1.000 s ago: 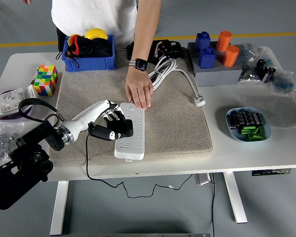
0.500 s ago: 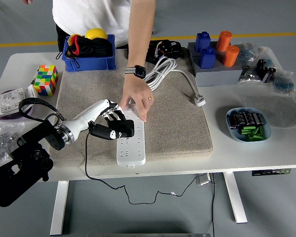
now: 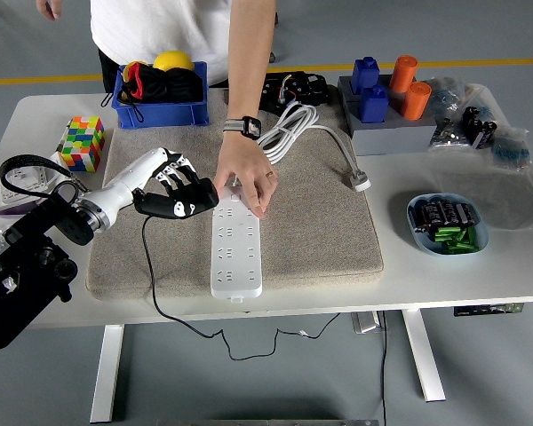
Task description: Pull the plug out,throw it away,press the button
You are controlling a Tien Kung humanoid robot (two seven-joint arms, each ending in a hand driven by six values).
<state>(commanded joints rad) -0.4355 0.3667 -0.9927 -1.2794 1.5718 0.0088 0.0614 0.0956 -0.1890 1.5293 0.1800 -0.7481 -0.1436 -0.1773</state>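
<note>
Now: left hand (image 3: 179, 197) fingers clamped on the black plug (image 3: 164, 209), clear of the strip (image 3: 235, 248) on the mat (image 3: 311, 222). Plug looks light, rigid; its limp cord will drag. Person's hand (image 3: 244, 177) pins strip's far end.

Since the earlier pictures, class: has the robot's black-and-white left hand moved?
Yes. The left hand has lifted off the white power strip and moved to the left.
</note>
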